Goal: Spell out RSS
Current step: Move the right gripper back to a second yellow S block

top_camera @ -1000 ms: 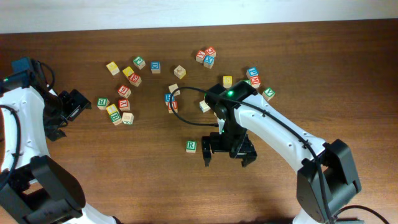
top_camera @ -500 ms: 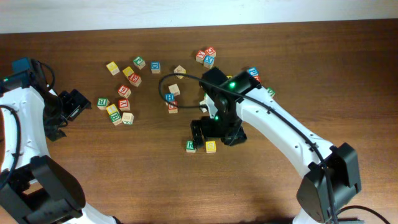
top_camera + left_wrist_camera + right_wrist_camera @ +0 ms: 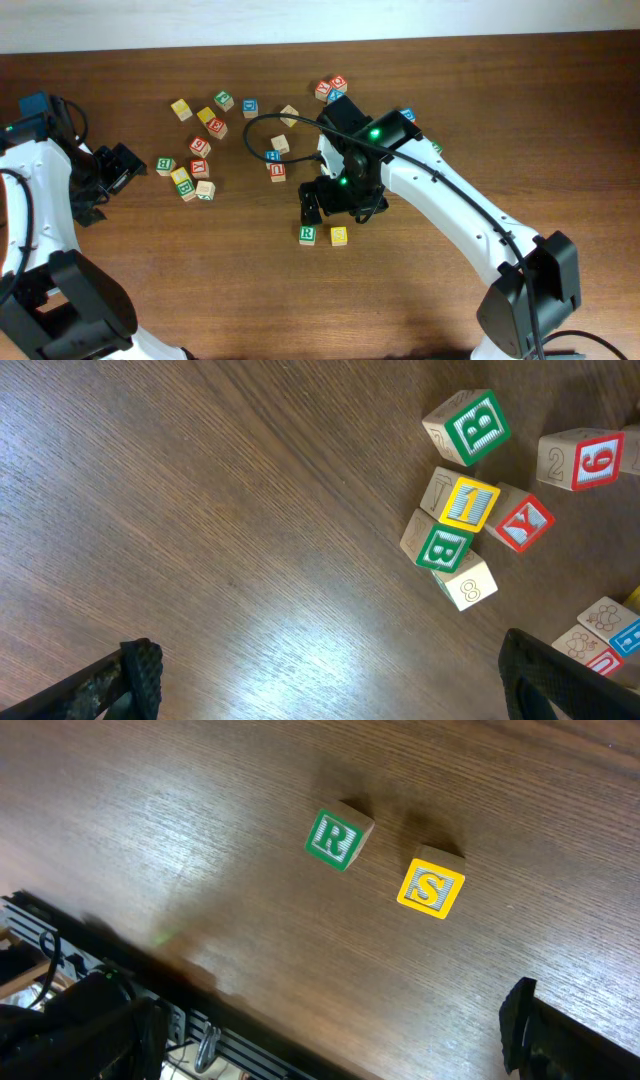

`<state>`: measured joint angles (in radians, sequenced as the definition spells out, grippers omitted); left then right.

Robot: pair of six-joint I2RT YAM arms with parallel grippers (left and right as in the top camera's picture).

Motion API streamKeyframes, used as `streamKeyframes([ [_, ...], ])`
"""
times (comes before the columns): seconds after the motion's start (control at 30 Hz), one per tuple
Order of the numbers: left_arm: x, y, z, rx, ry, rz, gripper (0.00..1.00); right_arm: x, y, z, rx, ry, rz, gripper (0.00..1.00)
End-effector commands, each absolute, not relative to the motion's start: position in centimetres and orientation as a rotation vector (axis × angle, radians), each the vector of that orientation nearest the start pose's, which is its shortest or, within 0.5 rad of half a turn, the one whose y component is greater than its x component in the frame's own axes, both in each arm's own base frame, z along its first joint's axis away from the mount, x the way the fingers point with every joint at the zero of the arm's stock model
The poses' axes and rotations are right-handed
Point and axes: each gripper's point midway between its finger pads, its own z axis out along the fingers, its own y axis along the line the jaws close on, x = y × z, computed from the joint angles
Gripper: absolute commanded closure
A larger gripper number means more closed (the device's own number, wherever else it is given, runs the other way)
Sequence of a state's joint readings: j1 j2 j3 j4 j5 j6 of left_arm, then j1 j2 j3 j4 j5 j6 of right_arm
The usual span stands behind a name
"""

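The green-and-white R cube (image 3: 307,234) and a yellow S cube (image 3: 339,236) lie side by side on the table, S to the right of R with a small gap. Both show in the right wrist view, R (image 3: 338,838) and S (image 3: 431,888). My right gripper (image 3: 337,207) (image 3: 320,1055) is open and empty, raised just behind the pair. My left gripper (image 3: 116,170) (image 3: 330,685) is open and empty at the far left. Other yellow cubes (image 3: 181,109) lie in the back-left scatter; their letters are unreadable.
Loose cubes lie at the back: a left cluster (image 3: 190,170), a middle group (image 3: 275,160) and a group near the right arm (image 3: 331,90). The left wrist view shows green B cubes (image 3: 470,425), a yellow cube (image 3: 468,503) and a red Y cube (image 3: 523,522).
My right gripper came left with the yellow S cube, set it down right of the R cube, let go, and moved back away from it. The left arm has not moved.
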<state>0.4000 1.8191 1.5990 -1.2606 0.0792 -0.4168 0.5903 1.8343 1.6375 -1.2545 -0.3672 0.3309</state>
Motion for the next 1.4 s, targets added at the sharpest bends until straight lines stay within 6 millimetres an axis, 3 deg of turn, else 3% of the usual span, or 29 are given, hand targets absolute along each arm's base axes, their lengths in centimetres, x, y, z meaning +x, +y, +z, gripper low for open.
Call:
streamKeyframes([
  [0.0,33.8,12.9,14.1,-1.217,2.761,-0.128,0.01,27.7,25.9,15.1,-0.464,3.085,0.620,0.02],
  [0.17,33.8,12.9,14.1,-1.217,2.761,-0.128,0.01,28.6,26.5,15.2,-0.471,3.036,0.640,0.02],
  [0.37,33.8,12.9,14.1,-1.217,2.761,-0.128,0.01,31.8,27.3,15.7,-0.469,2.891,0.606,0.02],
  [0.57,33.8,12.9,14.1,-1.217,2.761,-0.128,0.01,35.0,26.1,15.8,-0.400,2.787,0.427,0.02],
  [0.8,33.8,12.9,14.1,-1.217,2.761,-0.128,0.01,37.5,23.2,15.8,-0.325,2.708,0.148,0.02],
  [1.2,33.8,12.9,14.1,-1.217,2.761,-0.128,0.01,37.5,23.2,15.8,-0.327,2.708,0.144,0.02],
  [1.37,33.8,12.9,14.1,-1.217,2.761,-0.128,0.01,39.8,24.6,17.5,-0.293,2.611,0.264,0.02],
])
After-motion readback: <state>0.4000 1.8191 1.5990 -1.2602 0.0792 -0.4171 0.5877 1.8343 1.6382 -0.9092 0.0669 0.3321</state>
